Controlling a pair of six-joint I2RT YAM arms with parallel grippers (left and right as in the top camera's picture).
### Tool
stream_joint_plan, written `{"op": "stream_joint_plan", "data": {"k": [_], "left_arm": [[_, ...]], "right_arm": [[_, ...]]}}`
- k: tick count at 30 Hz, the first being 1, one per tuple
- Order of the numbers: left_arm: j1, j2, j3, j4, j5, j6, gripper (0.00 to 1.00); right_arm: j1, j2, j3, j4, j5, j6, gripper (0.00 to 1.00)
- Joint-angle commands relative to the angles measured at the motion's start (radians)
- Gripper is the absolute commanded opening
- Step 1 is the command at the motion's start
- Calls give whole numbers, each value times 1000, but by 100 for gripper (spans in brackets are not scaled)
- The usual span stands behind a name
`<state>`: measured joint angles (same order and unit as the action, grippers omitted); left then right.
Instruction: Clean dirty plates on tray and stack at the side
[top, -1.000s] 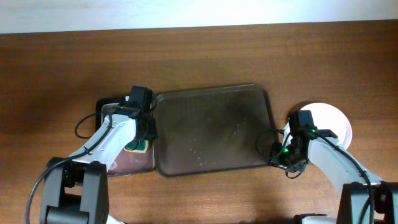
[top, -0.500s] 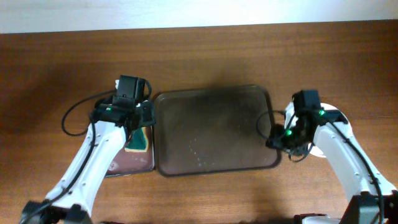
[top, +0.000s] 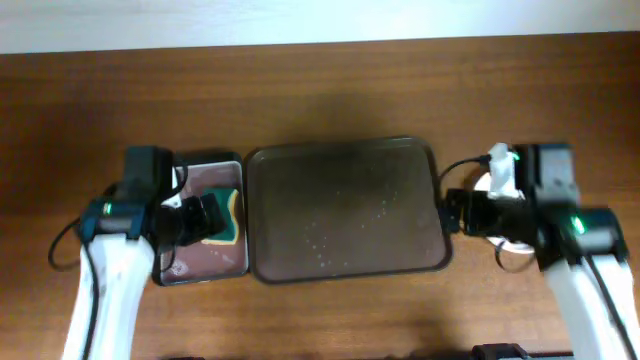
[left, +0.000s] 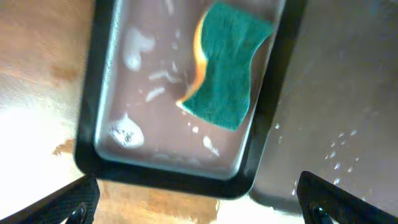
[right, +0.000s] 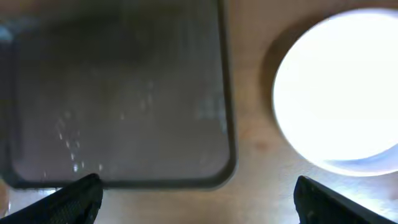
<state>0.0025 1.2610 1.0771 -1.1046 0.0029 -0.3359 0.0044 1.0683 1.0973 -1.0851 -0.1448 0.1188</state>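
Left arm (top: 110, 270) rises from the near desk edge, wrist turned right, hanging over the small tray (left: 87, 124). The left fingers (left: 68, 200) are spread wide, released, gripping nothing. Right arm (top: 585, 270) mirrors it with the wrist turned left above the plates (right: 345, 93); the right fingers (right: 78, 199) are likewise spread and released. The plates are white and glare-washed, on the desk (top: 320, 100) just right of the tray (top: 340, 215), a narrow gap between. The tray sits mid-desk, dark and beaded with droplets. Its left rim touches the small tray, where a green sponge (left: 227, 74) lies on the wet pinkish floor. Open wood all round; a white strip lies beyond the far edge.
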Motion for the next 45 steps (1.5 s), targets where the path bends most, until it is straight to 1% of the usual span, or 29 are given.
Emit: {"op": "stream_joint_plan", "data": {"k": [1,3,4,5,8,19,21,23,25,27,28,30,31,33,37,39,40,42,45], "left_arm": [[-20,-280,-119,66,-34,14,100],[-22,-446,-185,108,-55,16,100],[-22,-496,-205,123,-71,16,100],[-22,-581,-234,126,-94,16,100],[-22,-668,-238,124,-98,16,100],[-22,-681,-238,124,-98,16,100],[-22,-681,-238,124,-98,16,100],[-22,-681,-238,124,-98,16,99],[-22,-681,-238,124,-97,16,100],[-22,-681,-238,124,-98,16,100],[-22,-681,-238,124,-98,16,100],[-22,-681,-238,124,-98,16,99],[-22,-681,-238,124,-98,16,100],[-22,-681,-238,123,-97,16,100],[-22,-681,-238,124,-97,16,100],[-22,-681,-238,124,-98,16,100],[-22,-681,-238,124,-98,16,99],[-22,-681,-238,124,-97,16,100],[-22,-681,-238,124,-98,16,99]], "right_arm": [[9,-205,-50,7,95,-7,99],[9,-330,-79,1,101,-7,99],[9,-359,-80,-7,101,-7,99],[9,-402,-80,-27,101,-7,99],[9,-429,-80,-35,101,-7,99],[10,-429,-80,-34,101,-7,99],[29,-468,-87,-27,134,-37,99],[61,-557,-120,72,137,-41,99],[81,-692,-220,198,139,-86,99],[82,-825,-348,328,138,-85,99],[82,-912,-443,427,138,-85,99],[81,-998,-557,554,138,-85,99],[81,-1048,-637,659,138,-85,99],[82,-1065,-771,878,138,-85,99],[80,-1065,-992,1210,151,-86,99],[80,-1065,-1073,1315,151,-86,99],[80,-1065,-1092,1318,153,-86,99],[80,-1065,-1092,1266,156,-117,99],[80,-1065,-1092,1062,132,-119,99]]}}
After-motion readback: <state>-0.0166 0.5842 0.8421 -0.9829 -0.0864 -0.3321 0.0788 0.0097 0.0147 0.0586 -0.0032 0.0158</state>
